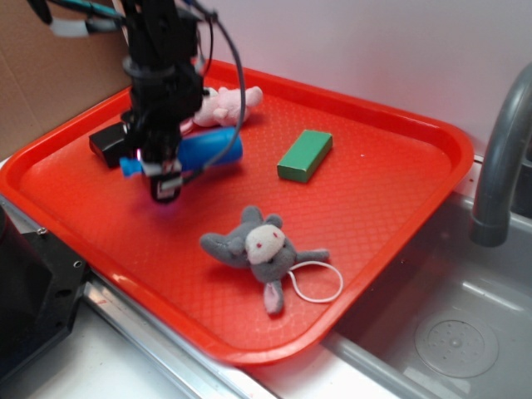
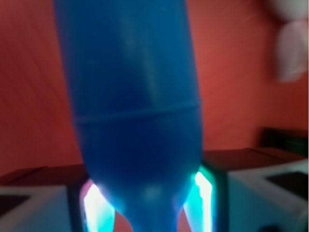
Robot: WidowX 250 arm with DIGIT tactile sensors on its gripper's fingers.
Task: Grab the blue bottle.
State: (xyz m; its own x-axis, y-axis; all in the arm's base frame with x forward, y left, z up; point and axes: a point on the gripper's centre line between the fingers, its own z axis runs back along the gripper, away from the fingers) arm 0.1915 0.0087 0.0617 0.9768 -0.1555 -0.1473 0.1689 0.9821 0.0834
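Note:
The blue bottle (image 1: 212,148) lies on its side at the back left of the red tray (image 1: 374,208), cap end pointing left. My gripper (image 1: 162,170) comes down over its shoulder and neck. In the wrist view the bottle (image 2: 135,96) fills the middle of the frame, and my gripper (image 2: 147,203) has its lit pads (image 2: 99,205) pressed against both sides of the bottle's shoulder. A little tray shows beside the thin neck. The gripper is shut on the bottle.
A pink plush (image 1: 229,104) lies just behind the bottle, and it shows in the wrist view (image 2: 292,48). A black block (image 1: 108,143) sits to the left. A green block (image 1: 304,155) and a grey plush (image 1: 258,245) are on the tray. A sink (image 1: 449,332) and faucet (image 1: 499,158) stand on the right.

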